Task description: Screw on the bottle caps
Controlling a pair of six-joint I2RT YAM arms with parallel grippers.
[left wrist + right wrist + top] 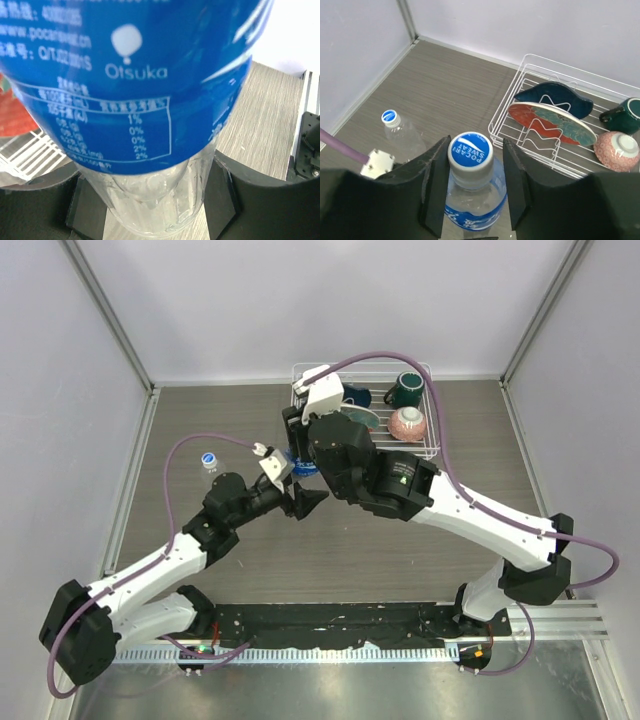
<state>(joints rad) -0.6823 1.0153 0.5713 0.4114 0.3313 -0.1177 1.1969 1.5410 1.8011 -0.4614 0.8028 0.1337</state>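
A clear bottle with a blue wrap label (150, 100) is held upright in the air over mid-table. My left gripper (155, 200) is shut on its clear lower body, a pad pressed against each side. Its blue-and-white cap (470, 150) sits on the neck. My right gripper (475, 165) is above it, open, with one finger at the cap's left side and a small gap on the right. In the top view the right wrist hides most of this bottle (299, 468). A plain bottle (402, 137) stands to the left with its cap (391, 118) on it, also visible from above (208, 460).
A white wire dish rack (502, 107) stands at the back right, holding a red patterned plate (555, 122), a dark blue dish (555, 97), a dark green mug (625, 115) and a pink bowl (617, 147). Walls close in the table on the left, the back and the right.
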